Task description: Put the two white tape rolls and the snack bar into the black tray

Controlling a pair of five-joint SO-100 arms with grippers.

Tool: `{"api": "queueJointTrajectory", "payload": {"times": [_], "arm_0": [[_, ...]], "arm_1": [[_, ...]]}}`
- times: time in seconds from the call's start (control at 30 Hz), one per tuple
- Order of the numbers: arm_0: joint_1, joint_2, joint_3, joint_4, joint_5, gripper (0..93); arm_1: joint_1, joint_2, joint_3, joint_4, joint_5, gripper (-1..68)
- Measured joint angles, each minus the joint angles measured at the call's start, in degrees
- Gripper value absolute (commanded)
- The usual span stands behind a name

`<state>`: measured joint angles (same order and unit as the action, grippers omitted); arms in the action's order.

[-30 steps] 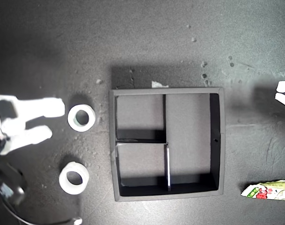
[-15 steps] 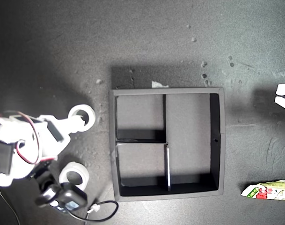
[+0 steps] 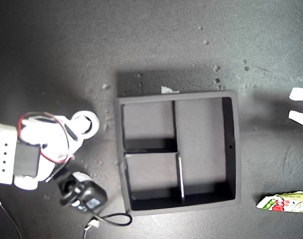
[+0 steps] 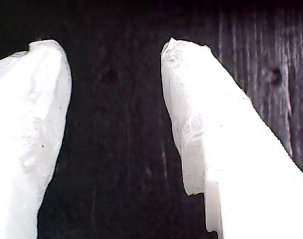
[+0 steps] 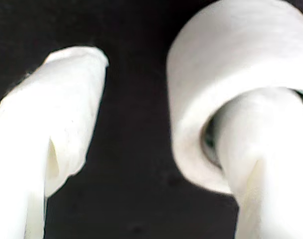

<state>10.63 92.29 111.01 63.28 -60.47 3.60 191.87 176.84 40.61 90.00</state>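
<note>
A white tape roll [image 3: 87,123] lies on the dark table, to the exterior view's left of the black tray [image 3: 201,95]. My second gripper [image 3: 79,130] is open over it. In the second wrist view one finger [image 5: 260,149] sits inside the hole of the roll [image 5: 226,55], and the other finger [image 5: 66,99] stands well clear of its outer wall. The other tape roll is hidden under that arm. The snack bar [image 3: 285,203] lies at the exterior view's lower right edge. My first gripper [image 3: 298,104] is open at the exterior view's right edge, with only table between its fingertips [image 4: 188,64].
The tray's compartments hold nothing. The second arm's wrist camera [image 3: 84,195] and its cable [image 3: 111,219] hang close to the tray's lower left corner in the exterior view. Small crumbs [image 3: 217,79] dot the table beyond the tray.
My second arm has swung in over the two rolls and dropped a finger into the nearer roll's hole, covering the other roll. My first gripper's fingers have spread slightly wider.
</note>
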Motion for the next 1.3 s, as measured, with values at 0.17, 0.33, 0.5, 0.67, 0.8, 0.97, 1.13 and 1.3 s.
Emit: {"api": "queueJointTrajectory", "payload": {"times": [0.17, 0.33, 0.5, 0.67, 0.8, 0.97, 1.13, 1.3], "arm_0": [[-2.7, -0.1, 0.0, -0.4, -0.1, 0.1], [-5.2, 3.5, -1.8, 5.1, 0.8, 0.1], [-8.1, 8.7, -11.7, 16.1, 6.7, 0.1], [-8.9, 7.4, -28.6, 23.6, 12.2, 0.1], [-8.1, -1.1, -46.1, 27.9, 14.6, 0.1], [-4.3, -14.3, -64.0, 31.4, 14.9, 0.1], [1.1, -27.5, -79.6, 36.4, 14.9, 0.1], [5.8, -41.3, -97.6, 40.4, 12.4, 0.2]], "arm_1": [[2.6, 0.0, -3.0, -1.1, 0.0, 16.7], [5.8, 0.0, -4.0, 0.4, 12.4, 18.0], [7.1, -0.4, -8.8, 7.5, 14.5, 18.2], [3.3, -1.1, -15.6, 5.4, -5.0, 23.5], [-1.8, -10.8, -26.8, 2.7, -24.1, 27.8], [-8.8, -36.0, -49.3, 4.5, -35.1, 29.8], [-15.4, -54.8, -64.5, 10.0, -24.9, 29.4], [-25.7, -58.4, -56.3, 8.7, 1.6, 29.3]]}}
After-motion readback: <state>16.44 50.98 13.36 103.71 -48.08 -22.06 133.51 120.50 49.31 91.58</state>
